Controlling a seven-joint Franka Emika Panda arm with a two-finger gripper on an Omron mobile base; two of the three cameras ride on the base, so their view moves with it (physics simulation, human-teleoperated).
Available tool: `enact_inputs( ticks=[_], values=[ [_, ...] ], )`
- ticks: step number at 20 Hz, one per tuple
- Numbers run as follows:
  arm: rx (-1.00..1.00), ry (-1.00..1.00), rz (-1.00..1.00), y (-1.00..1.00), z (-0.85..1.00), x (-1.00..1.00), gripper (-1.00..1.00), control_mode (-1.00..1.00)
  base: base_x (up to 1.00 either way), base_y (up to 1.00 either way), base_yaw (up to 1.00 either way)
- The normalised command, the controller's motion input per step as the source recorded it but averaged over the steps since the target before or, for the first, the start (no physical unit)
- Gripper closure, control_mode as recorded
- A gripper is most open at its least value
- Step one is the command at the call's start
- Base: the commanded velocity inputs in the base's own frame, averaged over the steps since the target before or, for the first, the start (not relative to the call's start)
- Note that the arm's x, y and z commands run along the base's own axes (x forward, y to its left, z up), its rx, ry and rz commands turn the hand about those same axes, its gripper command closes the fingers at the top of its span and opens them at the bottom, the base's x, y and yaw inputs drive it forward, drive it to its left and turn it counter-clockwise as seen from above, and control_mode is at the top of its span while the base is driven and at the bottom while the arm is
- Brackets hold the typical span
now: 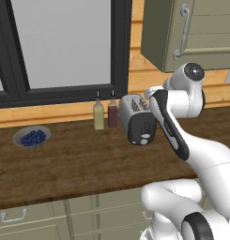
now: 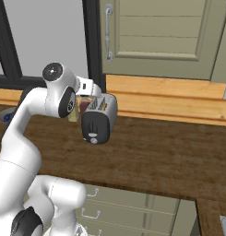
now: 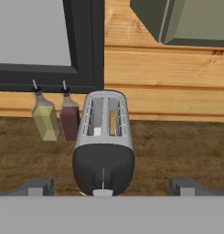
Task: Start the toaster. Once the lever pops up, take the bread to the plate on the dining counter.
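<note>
- Toaster (image 3: pixel 103 151) stands on the long wooden worktop (image 1: pixel 65 159), its black end panel facing me, just beside two small bottles (image 3: pixel 56 116) under the window.
- From the hand view I look down into both slots; a pale brown slice of bread (image 3: pixel 112 123) sits in the right-hand one.
- Lever (image 3: pixel 103 192) is the pale tab low on the end panel, at the foot of its slot, though the grey band cuts the view there and I can't be sure of its position.
- My gripper (image 3: pixel 111 185) is spread wide, holding nothing, with a fingertip (image 3: pixel 38 186) on either side of the end panel and apart from it.
- I judge this as the waiting step: the toaster is started and the lever has yet to pop up.
- Next I'd need to keep still and clear until the lever pops up, then take the bread.
</note>
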Motion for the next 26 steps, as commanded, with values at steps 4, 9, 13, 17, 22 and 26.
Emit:
enact_inputs(
  ticks=[4, 9, 13, 17, 22, 26],
  values=[
    [0.00, 0.00, 0.00, 0.00, 0.00, 0.00, -1.00, -1.00, 0.00, 0.00, 0.00],
    [0.00, 0.00, 0.00, 0.00, 0.00, 0.00, -1.00, -1.00, 0.00, 0.00, 0.00],
    [0.00, 0.00, 0.00, 0.00, 0.00, 0.00, -1.00, -1.00, 0.00, 0.00, 0.00],
    [0.00, 0.00, 0.00, 0.00, 0.00, 0.00, -1.00, -1.00, 0.00, 0.00, 0.00],
    [0.00, 0.00, 0.00, 0.00, 0.00, 0.00, -1.00, -1.00, 0.00, 0.00, 0.00],
    [0.00, 0.00, 0.00, 0.00, 0.00, 0.00, -1.00, -1.00, 0.00, 0.00, 0.00]
  ],
)
